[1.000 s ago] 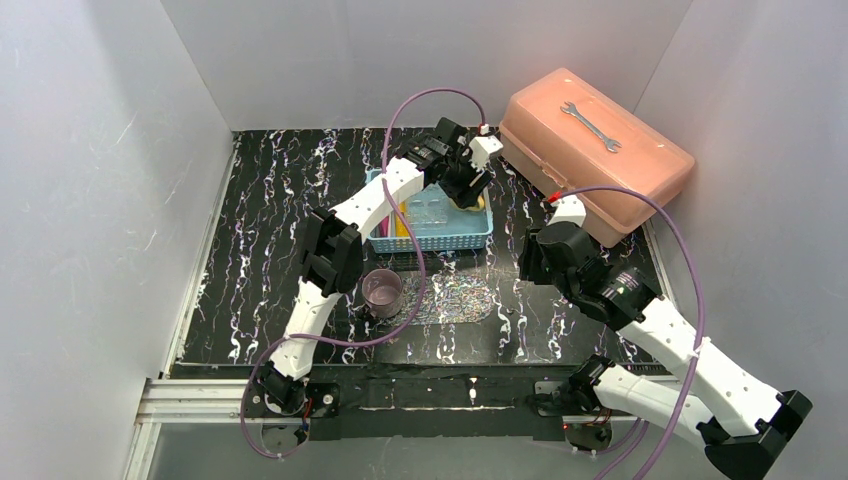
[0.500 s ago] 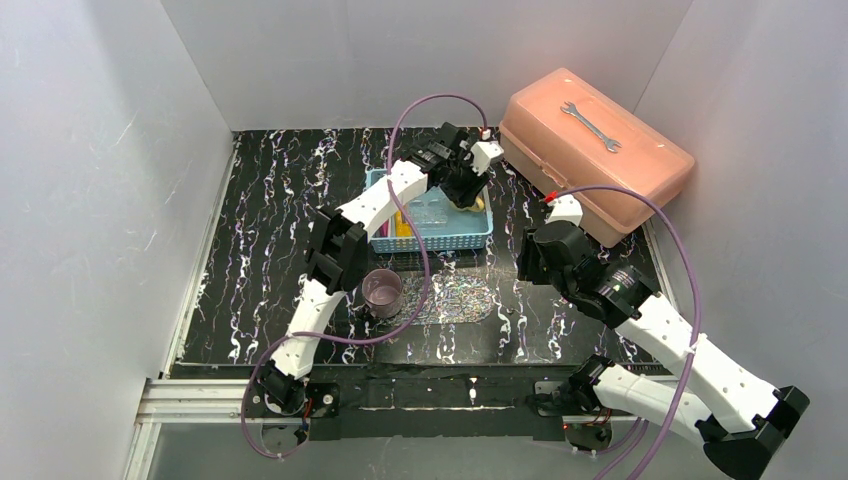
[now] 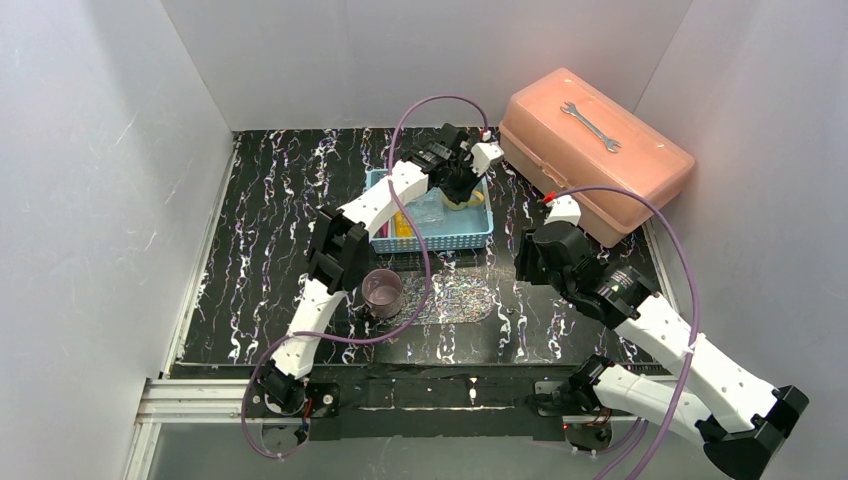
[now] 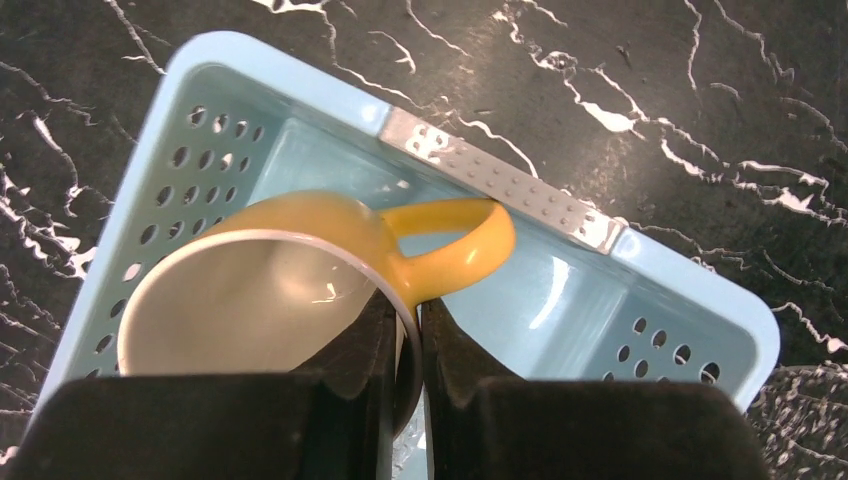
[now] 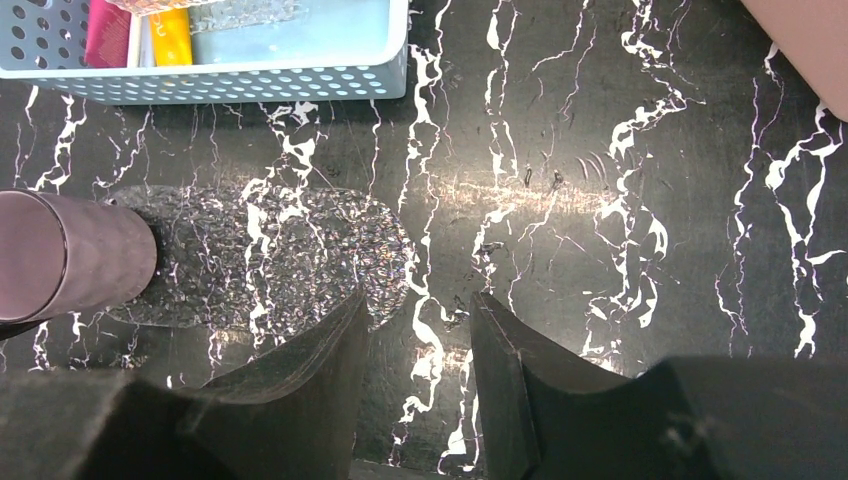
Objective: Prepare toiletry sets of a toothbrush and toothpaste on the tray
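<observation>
Yellow tube (image 5: 170,35) and pink tube (image 5: 105,30) lie side by side in the left end of the blue basket (image 5: 250,82); the clear glittery tray (image 5: 280,250) lies flat on the table just on the near side of the basket, apart from it; a purple cup (image 5: 70,255) stands off the basket's near-left corner, at the tray's left end. In the basket's right end sits a yellow cup (image 4: 250,300); the left gripper (image 4: 405,330) is clamped on its rim beside the handle, one finger inside, one outside. The right gripper (image 5: 415,330), jaws partly apart and empty, hovers over the table before the basket's right end. A pink toolbox (image 3: 610,170) bearing a wrench (image 3: 592,127) stands right of the basket.
</observation>
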### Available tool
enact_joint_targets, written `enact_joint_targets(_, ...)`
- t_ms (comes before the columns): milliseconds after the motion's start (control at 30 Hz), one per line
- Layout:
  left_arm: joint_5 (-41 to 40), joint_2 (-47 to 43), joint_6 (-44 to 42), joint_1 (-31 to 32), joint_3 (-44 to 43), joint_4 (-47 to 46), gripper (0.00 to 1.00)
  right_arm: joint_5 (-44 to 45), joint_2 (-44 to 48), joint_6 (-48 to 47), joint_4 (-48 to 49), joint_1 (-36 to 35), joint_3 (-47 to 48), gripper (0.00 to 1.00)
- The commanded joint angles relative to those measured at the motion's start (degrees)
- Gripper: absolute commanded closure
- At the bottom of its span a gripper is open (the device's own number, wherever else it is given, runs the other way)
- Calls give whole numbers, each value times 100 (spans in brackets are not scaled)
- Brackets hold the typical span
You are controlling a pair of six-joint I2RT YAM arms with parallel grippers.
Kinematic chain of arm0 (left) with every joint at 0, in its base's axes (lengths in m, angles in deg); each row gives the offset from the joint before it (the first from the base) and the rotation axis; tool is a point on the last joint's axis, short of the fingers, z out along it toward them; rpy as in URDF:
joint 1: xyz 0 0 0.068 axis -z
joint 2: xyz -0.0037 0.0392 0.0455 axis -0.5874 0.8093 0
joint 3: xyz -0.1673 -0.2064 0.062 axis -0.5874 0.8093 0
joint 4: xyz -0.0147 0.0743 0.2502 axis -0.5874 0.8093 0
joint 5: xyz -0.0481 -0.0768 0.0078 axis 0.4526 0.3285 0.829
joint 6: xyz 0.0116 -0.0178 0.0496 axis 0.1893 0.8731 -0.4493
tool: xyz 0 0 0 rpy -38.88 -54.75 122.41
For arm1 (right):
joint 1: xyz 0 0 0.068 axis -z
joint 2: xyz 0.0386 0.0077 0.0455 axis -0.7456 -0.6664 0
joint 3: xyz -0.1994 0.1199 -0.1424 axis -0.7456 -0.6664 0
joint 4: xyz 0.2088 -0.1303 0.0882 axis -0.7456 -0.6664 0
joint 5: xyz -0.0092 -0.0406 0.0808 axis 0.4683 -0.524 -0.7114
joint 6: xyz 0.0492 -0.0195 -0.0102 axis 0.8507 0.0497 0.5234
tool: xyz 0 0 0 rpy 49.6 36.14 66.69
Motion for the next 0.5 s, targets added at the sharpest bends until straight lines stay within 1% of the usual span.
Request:
enact_joint_targets(0, -41, -207, 28, -23, -195, 77, 100, -23, 56, 66, 226, 22, -70, 50)
enact_joint_targets(467, -158, -970, -393, -14, 62, 11, 100, -51, 113, 95, 216, 20, -39, 50)
